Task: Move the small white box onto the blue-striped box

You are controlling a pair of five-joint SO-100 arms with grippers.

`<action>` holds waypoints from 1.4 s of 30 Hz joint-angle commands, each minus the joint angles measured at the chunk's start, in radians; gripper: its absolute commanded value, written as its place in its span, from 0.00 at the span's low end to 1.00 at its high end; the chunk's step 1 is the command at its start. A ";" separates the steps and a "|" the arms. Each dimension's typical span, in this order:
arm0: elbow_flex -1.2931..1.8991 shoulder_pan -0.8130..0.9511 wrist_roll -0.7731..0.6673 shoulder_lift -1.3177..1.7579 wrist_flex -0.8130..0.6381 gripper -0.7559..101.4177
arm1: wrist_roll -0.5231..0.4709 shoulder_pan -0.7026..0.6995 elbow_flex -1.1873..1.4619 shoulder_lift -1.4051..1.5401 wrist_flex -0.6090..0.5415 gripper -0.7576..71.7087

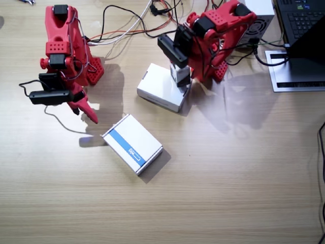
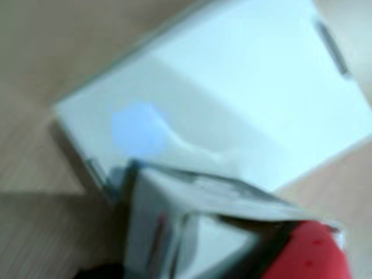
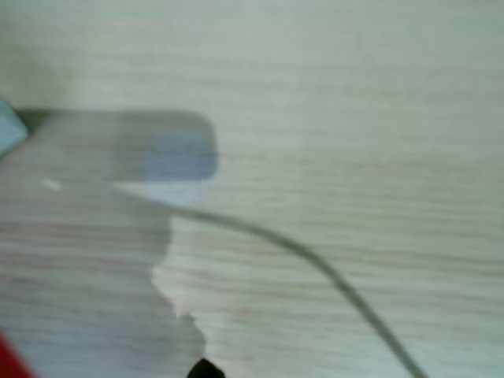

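Observation:
The small white box (image 1: 180,74) hangs just above the near end of a plain white box (image 1: 161,87), with my left gripper (image 1: 181,76) shut on it. In a wrist view the small white box (image 2: 192,226) fills the bottom, blurred, with a red mark on its side and a red fingertip (image 2: 308,256) against it. The blue-striped box (image 1: 133,144) lies flat on the table at centre left, its stripe along the near-left edge. My right gripper (image 1: 87,111) hovers to the left of it, jaws apart and holding nothing.
The plain white box (image 2: 232,99) lies under the held carton. A laptop (image 1: 299,46) and a grey unit (image 1: 259,15) stand at the back right, and cables (image 1: 127,23) run along the back. A thin wire (image 3: 315,264) crosses the wood under the right gripper.

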 commanded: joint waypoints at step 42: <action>-2.557 -0.219 -0.278 -2.051 -0.508 0.16 | 0.023 0.017 0.067 0.221 0.031 0.97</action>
